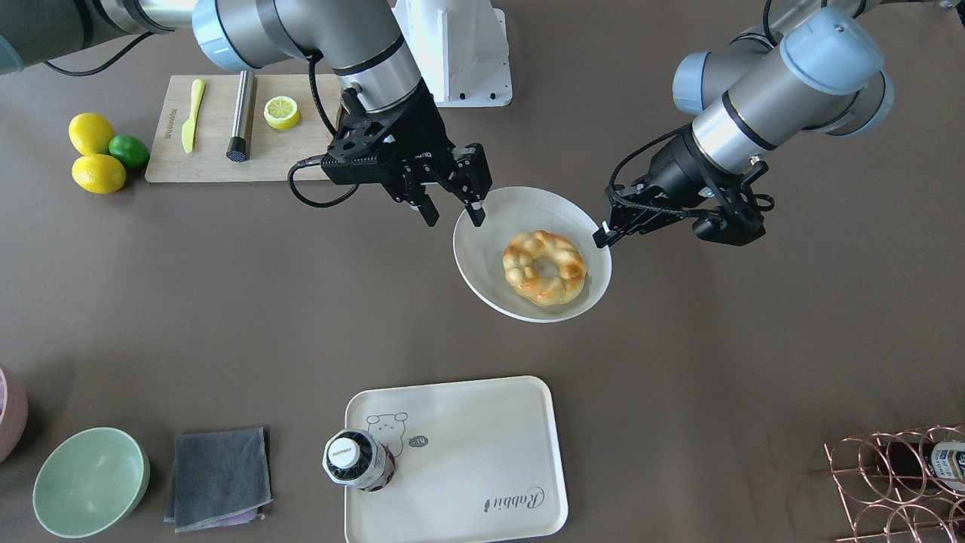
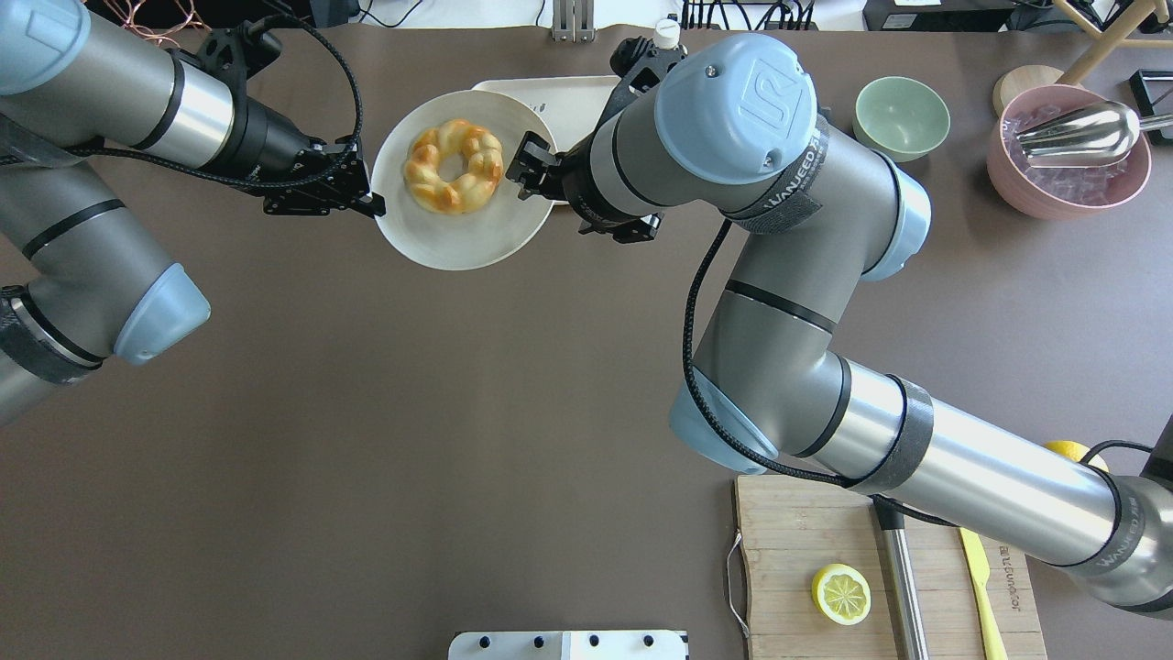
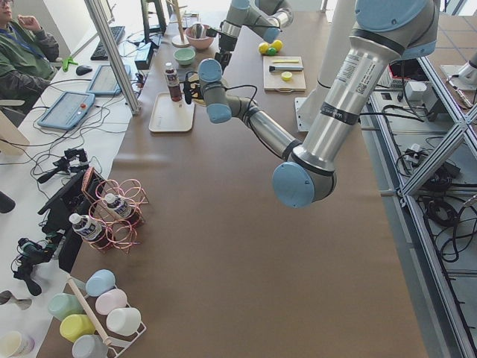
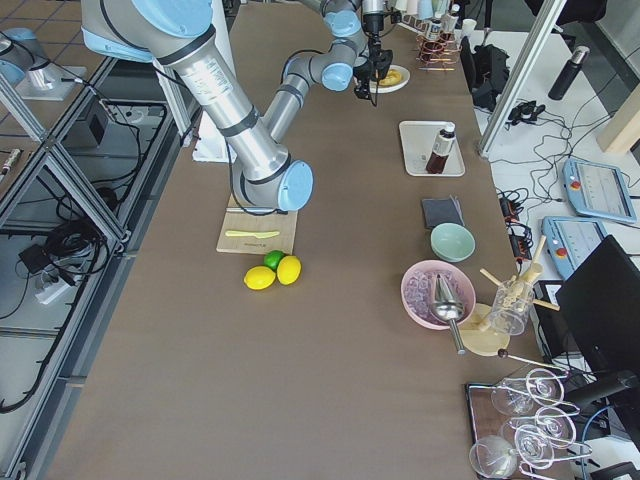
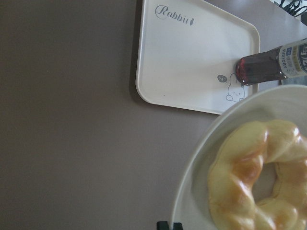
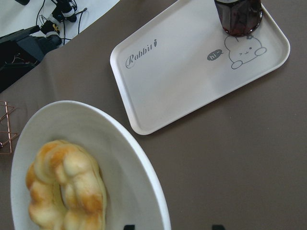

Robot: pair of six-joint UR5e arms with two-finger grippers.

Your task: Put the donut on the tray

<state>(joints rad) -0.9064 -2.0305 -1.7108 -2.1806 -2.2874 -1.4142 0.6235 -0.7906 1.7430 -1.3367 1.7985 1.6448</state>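
pinching the plate (image 1: 482, 256) rim, left tool (image 1: 603, 232) tilts down

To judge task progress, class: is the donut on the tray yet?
No. The donut lies on the white plate, apart from the tray, which holds only a bottle.

4 ext cams ring table (image 1: 151, 302); 2 wrist cams (close) share tray (image 5: 192, 62).

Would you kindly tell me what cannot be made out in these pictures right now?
Overhead view: the tray is mostly hidden behind the plate and right arm.
Left wrist view: the donut and bottle run off the frame's edge.
Exterior right view: the tray's bear drawing is too small to see.
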